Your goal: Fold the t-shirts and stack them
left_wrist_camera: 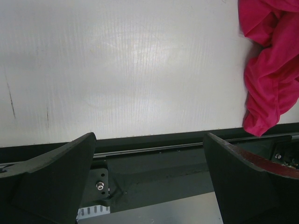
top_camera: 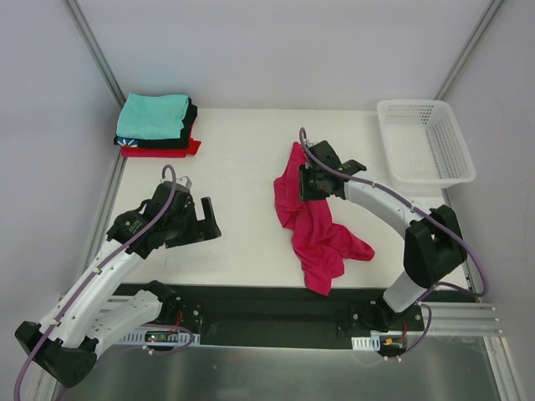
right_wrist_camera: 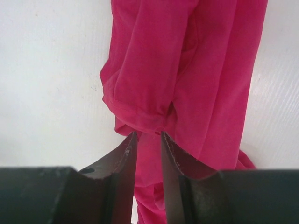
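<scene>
At the far left corner of the table (top_camera: 242,159) sits a folded stack: a teal t-shirt (top_camera: 153,115) on top, a black t-shirt (top_camera: 189,125) under it, and a red t-shirt (top_camera: 160,151) at the bottom. Nearer, the left gripper (top_camera: 196,224) hangs over bare table with its jaws spread wide and nothing in them. It is well apart from the crimson-pink t-shirt (top_camera: 316,232), which lies crumpled right of centre, trailing toward the near edge. The right gripper (right_wrist_camera: 148,135) is at the shirt's far end, its jaws drawn nearly together with a bunched fold beneath them. Whether they pinch it I cannot tell. A white mesh basket (top_camera: 426,142) stands at the far right.
</scene>
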Motion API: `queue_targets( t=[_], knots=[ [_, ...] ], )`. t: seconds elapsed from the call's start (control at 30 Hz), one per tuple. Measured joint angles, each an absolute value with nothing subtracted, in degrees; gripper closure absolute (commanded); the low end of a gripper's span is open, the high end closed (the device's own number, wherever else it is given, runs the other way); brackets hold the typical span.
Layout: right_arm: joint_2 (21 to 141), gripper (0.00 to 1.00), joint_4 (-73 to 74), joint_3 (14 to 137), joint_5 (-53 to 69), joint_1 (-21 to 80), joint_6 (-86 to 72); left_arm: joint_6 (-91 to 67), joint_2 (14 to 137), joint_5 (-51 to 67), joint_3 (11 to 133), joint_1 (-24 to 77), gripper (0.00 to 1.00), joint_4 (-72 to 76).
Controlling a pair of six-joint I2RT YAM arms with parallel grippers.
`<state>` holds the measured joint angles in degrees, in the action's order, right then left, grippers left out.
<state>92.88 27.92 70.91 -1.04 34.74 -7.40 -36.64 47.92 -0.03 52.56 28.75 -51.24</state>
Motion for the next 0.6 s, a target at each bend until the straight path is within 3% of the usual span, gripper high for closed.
queue_targets(
  t=[0.6],
  knots=[
    [95.68, 0.70, 27.07, 72.99, -1.10, 34.74, -7.22, -36.62, 48.23, 0.01, 52.53, 28.75, 0.01, -51.24]
  ],
)
